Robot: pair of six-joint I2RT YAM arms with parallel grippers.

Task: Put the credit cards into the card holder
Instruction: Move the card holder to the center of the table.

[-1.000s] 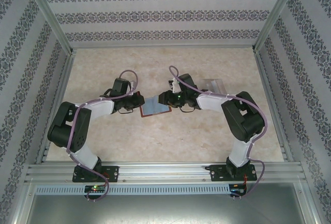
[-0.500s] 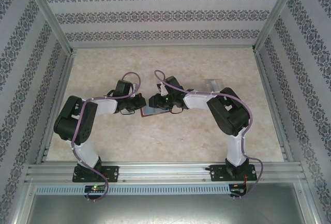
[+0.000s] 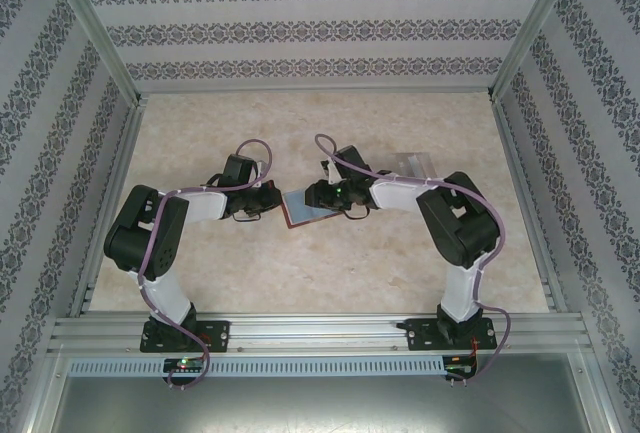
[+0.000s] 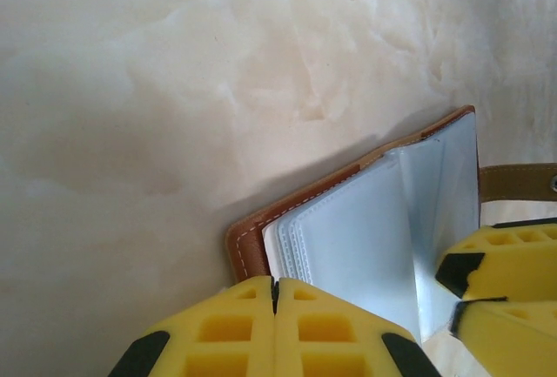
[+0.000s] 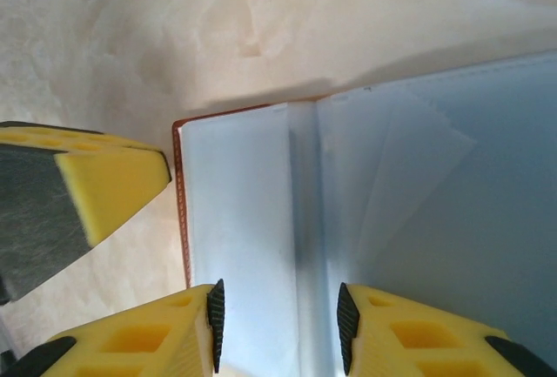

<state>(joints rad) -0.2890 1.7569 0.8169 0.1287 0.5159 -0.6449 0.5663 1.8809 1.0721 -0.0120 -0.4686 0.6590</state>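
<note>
open card holder [image 3: 305, 208] at the centre of the table [image 3: 400, 263], between the arms: left gripper [image 4: 274, 286] fully closed at its cover [image 4: 248, 251], hold not discernible, right gripper [image 5: 278, 297] half-spread astride the clear sleeves [image 5: 409, 177], clamping nothing; best steady the cover and part one sleeve wide before any card enters.

The card holder [image 3: 305, 209] is laid open on the counter [image 3: 330, 273], near its middle, between the two sets of jaws. The left jaws are set at its left edge; the right jaws are placed over its sleeves from the right. A case [image 3: 415, 163] is found farther right and behind, apart.
</note>
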